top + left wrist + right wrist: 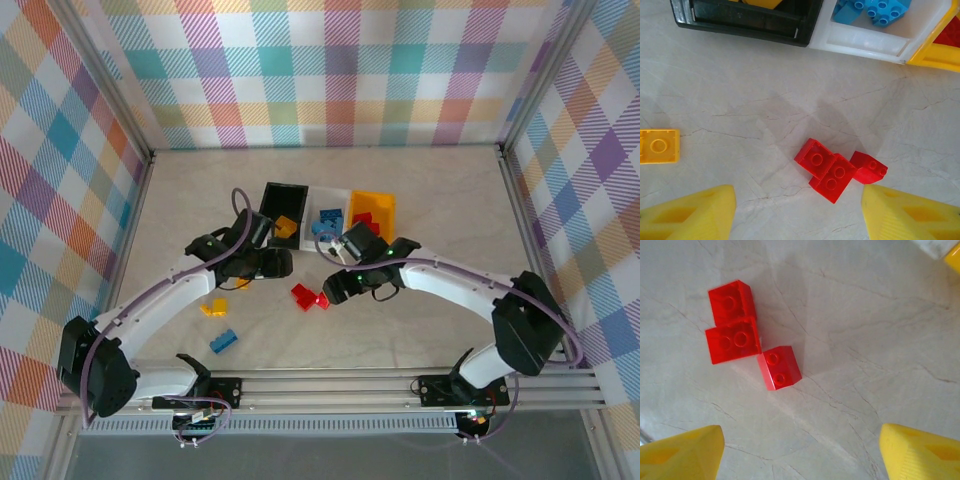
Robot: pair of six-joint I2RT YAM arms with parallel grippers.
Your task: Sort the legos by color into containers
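Observation:
Three red legos (310,296) lie together on the table between my two grippers. In the left wrist view the red legos (832,171) sit just beyond my open left gripper (799,212), nothing between its yellow fingers (695,212). The right wrist view has them (735,340) up and to the left of my open, empty right gripper (801,452). From above, the left gripper (285,265) and right gripper (335,287) hover on either side of them. Behind stand the black container (283,195), the white container (330,197) holding blue legos (328,218), and the yellow-orange container (385,205) holding red legos.
Yellow-orange legos (213,308) and a blue lego (223,340) lie on the table to the left of the red ones. One yellow-orange lego (659,146) is at the left edge of the left wrist view. A yellow-orange lego (285,226) lies in the black container.

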